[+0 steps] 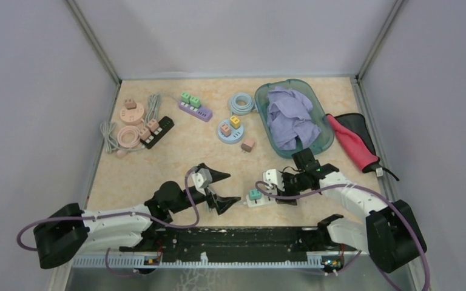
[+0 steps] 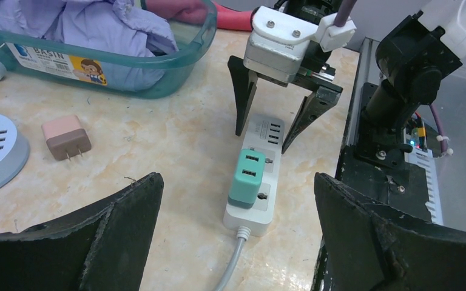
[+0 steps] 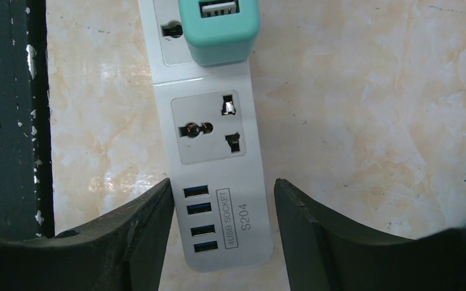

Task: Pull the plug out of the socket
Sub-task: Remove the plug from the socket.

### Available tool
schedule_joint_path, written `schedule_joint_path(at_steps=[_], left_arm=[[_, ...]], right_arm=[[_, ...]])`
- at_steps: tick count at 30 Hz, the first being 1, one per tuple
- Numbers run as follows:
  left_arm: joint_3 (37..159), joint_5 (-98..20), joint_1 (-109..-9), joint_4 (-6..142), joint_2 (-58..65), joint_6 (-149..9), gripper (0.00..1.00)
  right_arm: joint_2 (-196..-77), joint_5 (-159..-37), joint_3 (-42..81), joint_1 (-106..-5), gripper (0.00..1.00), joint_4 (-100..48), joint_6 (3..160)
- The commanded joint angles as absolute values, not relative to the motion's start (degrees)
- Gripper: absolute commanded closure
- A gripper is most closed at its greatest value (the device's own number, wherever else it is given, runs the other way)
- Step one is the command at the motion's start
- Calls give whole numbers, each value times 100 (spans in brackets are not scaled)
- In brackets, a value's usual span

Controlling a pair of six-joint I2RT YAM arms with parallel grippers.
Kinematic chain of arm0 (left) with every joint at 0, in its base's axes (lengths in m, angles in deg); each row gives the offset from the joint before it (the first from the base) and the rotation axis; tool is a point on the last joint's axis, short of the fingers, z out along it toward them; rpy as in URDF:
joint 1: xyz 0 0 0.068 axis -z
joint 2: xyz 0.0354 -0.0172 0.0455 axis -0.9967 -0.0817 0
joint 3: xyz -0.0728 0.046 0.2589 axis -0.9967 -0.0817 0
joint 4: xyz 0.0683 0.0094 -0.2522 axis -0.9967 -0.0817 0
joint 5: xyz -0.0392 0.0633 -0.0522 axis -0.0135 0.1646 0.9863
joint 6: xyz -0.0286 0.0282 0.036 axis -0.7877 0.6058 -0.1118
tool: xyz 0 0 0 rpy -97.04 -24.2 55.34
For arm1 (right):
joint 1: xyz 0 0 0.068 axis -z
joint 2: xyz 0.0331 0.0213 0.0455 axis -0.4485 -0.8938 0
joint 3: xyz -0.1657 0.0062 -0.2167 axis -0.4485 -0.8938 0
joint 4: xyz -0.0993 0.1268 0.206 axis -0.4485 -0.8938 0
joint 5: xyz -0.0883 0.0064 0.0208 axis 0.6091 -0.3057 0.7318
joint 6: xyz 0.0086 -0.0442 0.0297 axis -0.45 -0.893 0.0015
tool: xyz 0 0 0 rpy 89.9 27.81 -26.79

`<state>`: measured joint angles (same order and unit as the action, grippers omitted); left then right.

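Near the counter [image 1: 158,163] edge, my right gripper [image 2: 262,142] straddles the light power strip [image 3: 218,182], clamp unclear; my open left gripper [image 1: 232,187] suits the stiff teal plug's [image 2: 247,177] slick sides.

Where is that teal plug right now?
In the top view the plug sits just right of centre near the arms, plugged into the white strip, between the left gripper and right gripper.

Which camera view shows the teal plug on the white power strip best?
The left wrist view: the whole teal plug shows there, seated in the white power strip. The right wrist view cuts it off at the top edge; the top external view shows it very small.
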<state>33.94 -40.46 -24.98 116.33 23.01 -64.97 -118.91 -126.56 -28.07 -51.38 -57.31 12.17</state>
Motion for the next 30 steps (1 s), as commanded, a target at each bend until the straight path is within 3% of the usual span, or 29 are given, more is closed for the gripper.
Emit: schedule_joint_path(at_steps=[1, 16, 30], left_arm=[[3373, -3718, -2511, 12246, 2056, -6293, 1], [3976, -3053, -2502, 12311, 556, -5501, 6], [4827, -2634, -2494, 12073, -772, -5412, 21]], right_arm=[[-11927, -12601, -2672, -5241, 41, -5492, 1306], [-12000, -12572, -2609, -5302, 69, -5498, 1273], [-11998, -12595, -2584, -5310, 77, -5568, 1222]])
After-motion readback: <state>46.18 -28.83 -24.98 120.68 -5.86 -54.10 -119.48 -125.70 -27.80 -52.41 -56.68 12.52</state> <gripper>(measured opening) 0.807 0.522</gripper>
